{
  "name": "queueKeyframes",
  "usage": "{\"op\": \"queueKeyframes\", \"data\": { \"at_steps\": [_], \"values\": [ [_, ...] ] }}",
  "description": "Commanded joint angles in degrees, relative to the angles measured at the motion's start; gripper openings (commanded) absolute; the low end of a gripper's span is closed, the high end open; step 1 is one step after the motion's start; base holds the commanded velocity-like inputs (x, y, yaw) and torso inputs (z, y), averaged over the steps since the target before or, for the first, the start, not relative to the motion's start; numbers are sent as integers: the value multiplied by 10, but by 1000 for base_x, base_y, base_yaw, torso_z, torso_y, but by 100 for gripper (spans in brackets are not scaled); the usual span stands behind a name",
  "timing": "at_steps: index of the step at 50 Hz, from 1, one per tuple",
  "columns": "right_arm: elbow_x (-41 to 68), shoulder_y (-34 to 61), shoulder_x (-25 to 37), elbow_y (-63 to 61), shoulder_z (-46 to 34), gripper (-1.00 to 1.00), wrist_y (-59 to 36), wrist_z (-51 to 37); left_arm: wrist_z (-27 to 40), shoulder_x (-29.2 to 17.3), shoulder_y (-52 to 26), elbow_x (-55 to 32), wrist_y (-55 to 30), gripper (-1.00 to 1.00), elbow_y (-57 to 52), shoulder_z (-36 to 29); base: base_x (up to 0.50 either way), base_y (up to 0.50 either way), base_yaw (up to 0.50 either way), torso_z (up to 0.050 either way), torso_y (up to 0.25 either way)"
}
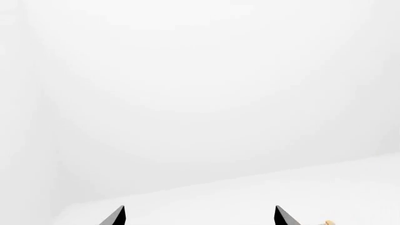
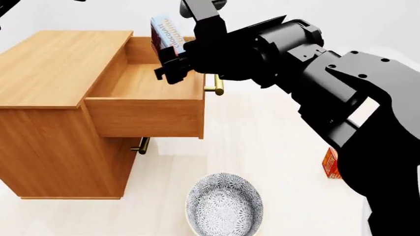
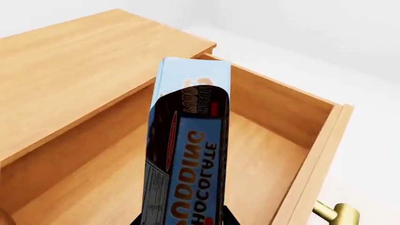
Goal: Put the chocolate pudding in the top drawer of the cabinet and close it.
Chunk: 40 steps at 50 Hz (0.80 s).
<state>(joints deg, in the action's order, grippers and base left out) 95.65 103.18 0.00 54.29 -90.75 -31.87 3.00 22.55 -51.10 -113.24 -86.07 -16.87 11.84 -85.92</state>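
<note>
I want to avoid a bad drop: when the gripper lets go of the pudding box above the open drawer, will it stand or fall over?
The pudding box looks thin and tall, so it probably tips flat. It seems stiff and light. The drawer looks empty, so little harm.

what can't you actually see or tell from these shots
- Left end effector: left wrist view shows only two finger tips cut by the edge; out of frame in head view.
- Right end effector fingers: hidden behind the chocolate pudding.
- Butter box: mostly covered by the arm, head view.
- Lower drawer handle: partly under the top drawer.
</note>
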Motion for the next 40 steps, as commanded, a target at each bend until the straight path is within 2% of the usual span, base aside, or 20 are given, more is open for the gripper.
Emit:
{"op": "queueKeyframes", "data": {
  "at_steps": [1, 40],
  "values": [
    [-12, -13, 0, -5, 3, -100, -4, -1, 1, -2, 1, 2, -3, 100, -2, 2, 0, 0, 0, 0, 0],
    [-28, -41, 0, -18, 5, -100, -19, -5, 3, -8, 13, 5, -4, 100, -6, 11, 0, 0, 0, 0, 0]
  ]
}}
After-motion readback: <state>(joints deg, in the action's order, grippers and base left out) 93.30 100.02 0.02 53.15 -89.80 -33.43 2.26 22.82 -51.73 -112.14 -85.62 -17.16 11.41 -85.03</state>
